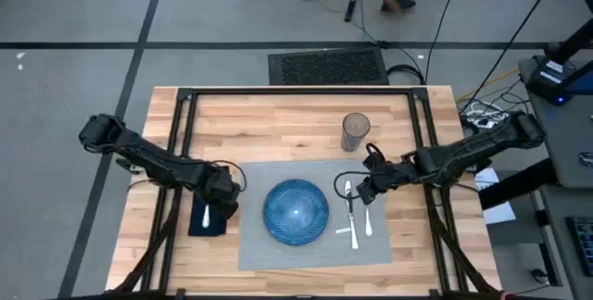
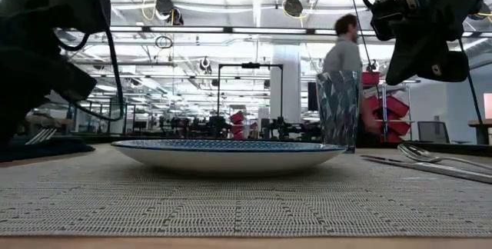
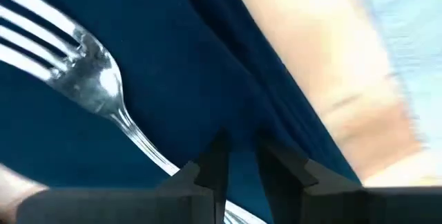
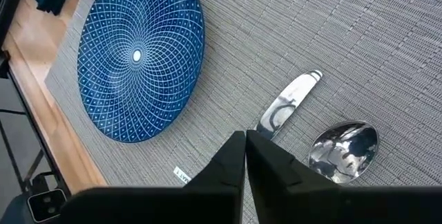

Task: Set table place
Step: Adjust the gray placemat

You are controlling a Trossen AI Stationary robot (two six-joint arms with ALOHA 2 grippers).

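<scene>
My left claw (image 3: 238, 162) is down over the napkin (image 1: 208, 217) at the left edge of the mat (image 1: 315, 244), its fingers (image 3: 214, 165) close together with only a narrow gap, the fork (image 3: 90, 79) handle running under them. Whether they have actually pinched the handle I cannot tell. The fork lies on the napkin, tines away from me.

My right claw (image 4: 245, 155) hangs above the mat near the knife (image 4: 286, 106) and spoon (image 4: 344, 148), fingers pressed together and holding nothing.

The mat lies flat on the table (image 1: 278, 119), with the plate (image 1: 296, 211) in its middle, knife and spoon to the right of the plate, and a glass (image 1: 356, 131) standing on bare wood just past the mat's far edge.

I judge the fork to be light, stiff and slick, so it may twist or slide in a pinch; the best hold is across the handle near its middle. The napkin under it is soft and could bunch or come up with the fork. The plate looks ceramic and breakable, and the glass would tip easily. The mat is a limp weave that would drag if pushed.

A small white tag (image 4: 181, 176) shows on the mat between the plate and the knife; its print is too small to read. I see no other writing.
</scene>
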